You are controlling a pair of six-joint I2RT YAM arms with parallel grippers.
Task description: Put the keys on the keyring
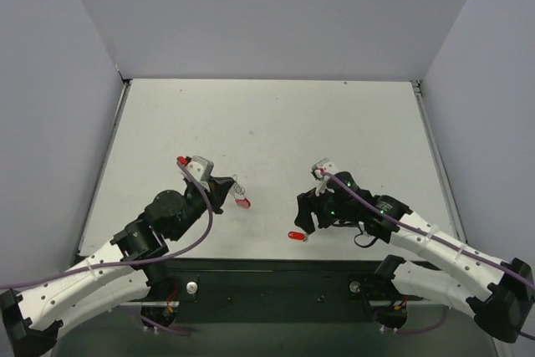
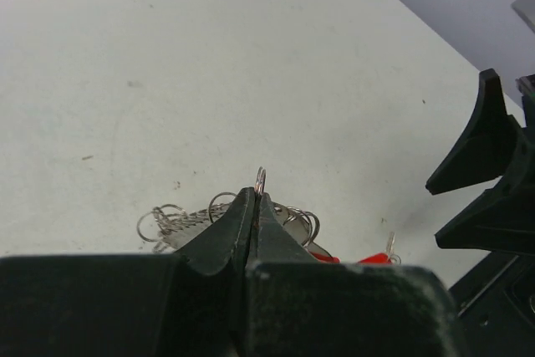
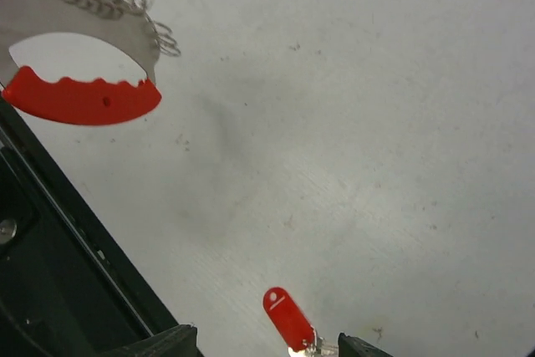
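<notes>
The left end effector (image 2: pixel 255 196) is closed tight on a single thin silver wire ring (image 2: pixel 261 179) of the red curved carabiner-style keyring (image 3: pixel 82 99). The keyring hangs from that pinch, lifted well clear of the white bench (image 1: pixel 267 123), with the rest of its rings bunched below the fingers. The tiny red rectangular key tag (image 3: pixel 287 316) lies flat on the bench near the front edge, well apart from the keyring. The right end effector (image 3: pixel 266 344) hovers over it with its jaws spread, the tag's small silver loop (image 3: pixel 311 343) between them but not pinched. The main risk, as I judge it, is the pick — the tag is thin and flat, so closing fingers could skate it toward the bench edge or catch only the loop, leaving the tag free to swing. The second is the hold on the keyring: one slim wire in the grip lets the whole bunch pivot or slip out when the tag is pressed against it — and the tangled rings invite threading the wrong one.
</notes>
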